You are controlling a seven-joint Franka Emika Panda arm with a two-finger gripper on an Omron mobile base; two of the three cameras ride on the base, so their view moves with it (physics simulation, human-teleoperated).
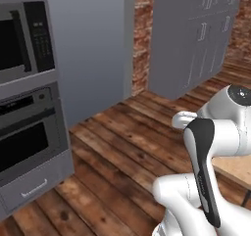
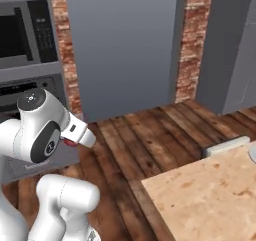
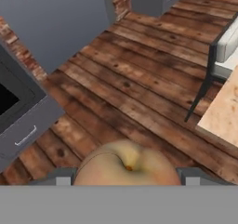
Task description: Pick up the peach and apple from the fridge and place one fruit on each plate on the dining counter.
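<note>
The grey built-in oven [image 3: 18, 121] stands at left. At centre the gripper [image 3: 126, 177] pinches the small round pale yellowish-beige peach between its fingers, over plank floor. The light, mottled wood-grain dining counter [image 3: 225, 114] lies to the right, so the peach must travel rightward.

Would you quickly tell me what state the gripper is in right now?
Gripper: shut on the peach, which sits between its two fingertips in the hand view.
</note>
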